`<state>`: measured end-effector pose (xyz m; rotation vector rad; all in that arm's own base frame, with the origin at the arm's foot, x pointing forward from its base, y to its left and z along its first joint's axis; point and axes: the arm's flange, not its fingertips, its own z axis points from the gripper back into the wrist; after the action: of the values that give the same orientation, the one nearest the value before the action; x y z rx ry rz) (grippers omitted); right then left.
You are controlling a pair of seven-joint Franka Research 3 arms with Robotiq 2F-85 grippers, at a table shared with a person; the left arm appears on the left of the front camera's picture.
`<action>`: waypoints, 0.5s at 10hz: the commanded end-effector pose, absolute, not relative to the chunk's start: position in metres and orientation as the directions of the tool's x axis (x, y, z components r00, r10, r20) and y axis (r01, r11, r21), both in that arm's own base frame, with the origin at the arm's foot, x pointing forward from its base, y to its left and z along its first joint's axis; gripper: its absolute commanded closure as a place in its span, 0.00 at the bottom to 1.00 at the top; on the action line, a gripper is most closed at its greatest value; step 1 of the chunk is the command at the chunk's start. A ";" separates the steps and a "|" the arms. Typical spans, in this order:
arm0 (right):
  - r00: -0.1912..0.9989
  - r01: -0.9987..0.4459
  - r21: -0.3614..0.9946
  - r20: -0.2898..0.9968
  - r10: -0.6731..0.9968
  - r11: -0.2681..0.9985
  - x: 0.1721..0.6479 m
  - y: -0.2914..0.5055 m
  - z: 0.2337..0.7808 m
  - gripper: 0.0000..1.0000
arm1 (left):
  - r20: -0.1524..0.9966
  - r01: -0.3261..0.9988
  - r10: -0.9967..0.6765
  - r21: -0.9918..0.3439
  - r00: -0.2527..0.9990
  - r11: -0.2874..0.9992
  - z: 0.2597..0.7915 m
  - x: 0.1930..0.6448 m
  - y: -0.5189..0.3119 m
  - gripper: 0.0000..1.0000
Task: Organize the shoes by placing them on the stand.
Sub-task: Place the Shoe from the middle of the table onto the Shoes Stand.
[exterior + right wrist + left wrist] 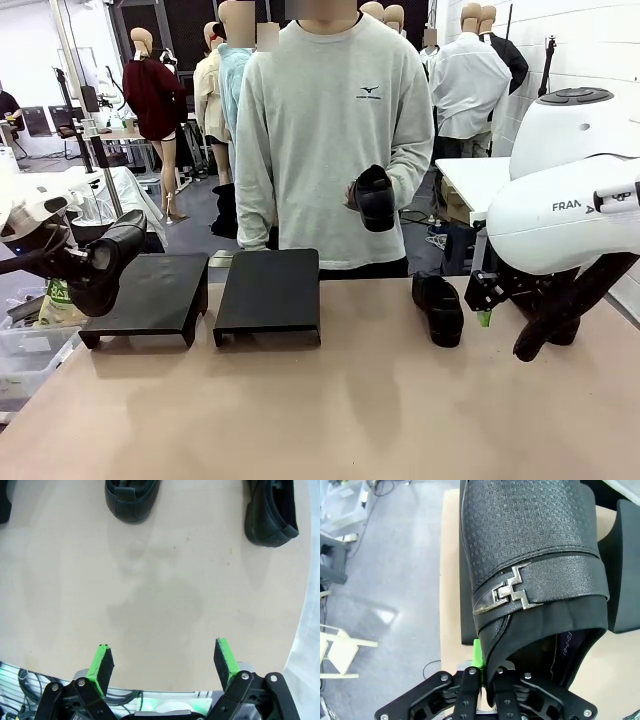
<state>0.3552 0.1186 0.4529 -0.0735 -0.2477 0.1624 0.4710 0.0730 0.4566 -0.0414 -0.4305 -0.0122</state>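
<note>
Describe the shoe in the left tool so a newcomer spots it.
Find the table, then the left black stand. At its left edge a shoe hangs clamped in the left tool, silver zigzag buckle on its strap. The other shoes lie on the table or in the person's hand.

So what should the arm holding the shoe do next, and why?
Probably move the shoe sideways over the left stand and lower it. The left gripper is shut on the rim of the shoe's opening and holds it in the air at that stand's outer edge, not yet resting on it.
</note>
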 end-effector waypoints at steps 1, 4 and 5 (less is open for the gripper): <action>0.959 -0.139 -0.086 0.237 0.156 0.987 0.355 0.120 0.452 0.00 | 0.415 0.051 -0.003 -0.104 0.910 0.993 0.458 0.491 0.082 1.00; 0.959 -0.139 -0.086 0.237 0.156 0.987 0.355 0.120 0.452 0.00 | 0.391 0.013 0.045 -0.146 0.919 0.989 0.443 0.508 0.084 1.00; 0.959 -0.139 -0.086 0.237 0.156 0.987 0.355 0.120 0.452 0.00 | 0.380 0.004 0.055 -0.152 0.923 0.988 0.439 0.512 0.084 1.00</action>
<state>0.3552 0.1186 0.4529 -0.0736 -0.2477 0.1625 0.5024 0.0773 0.4333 -0.1221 -0.3880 0.0348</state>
